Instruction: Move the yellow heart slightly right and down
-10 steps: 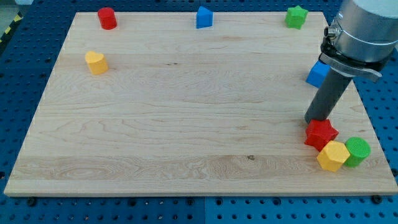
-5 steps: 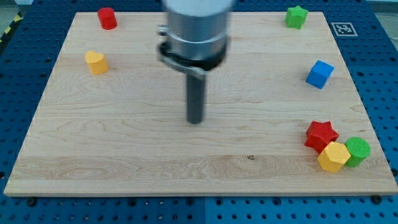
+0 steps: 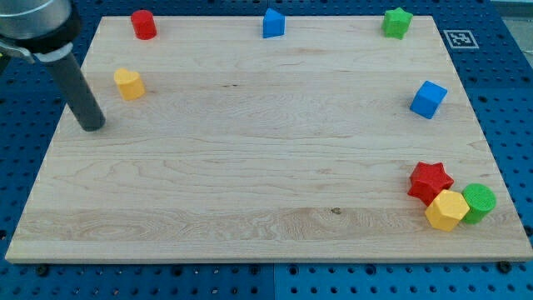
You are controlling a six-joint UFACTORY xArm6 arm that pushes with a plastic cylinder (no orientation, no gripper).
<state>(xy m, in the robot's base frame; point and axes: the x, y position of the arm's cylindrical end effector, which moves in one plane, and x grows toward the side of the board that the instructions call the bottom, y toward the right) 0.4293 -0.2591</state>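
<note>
The yellow heart [image 3: 128, 84] lies on the wooden board [image 3: 250, 167] near its upper left. My tip [image 3: 90, 127] rests on the board to the lower left of the heart, a short gap away, not touching it. The dark rod rises from the tip toward the view's top left corner.
A red cylinder [image 3: 143, 24] sits at the top left, a blue block [image 3: 273, 23] at the top middle, a green star [image 3: 397, 22] at the top right. A blue cube [image 3: 428, 99] is at the right. A red star [image 3: 430, 180], yellow hexagon [image 3: 446, 209] and green cylinder [image 3: 479, 202] cluster at the bottom right.
My tip has swept from beside the red star at the right, across the board's middle, to the left side near the yellow heart. No block has moved.
</note>
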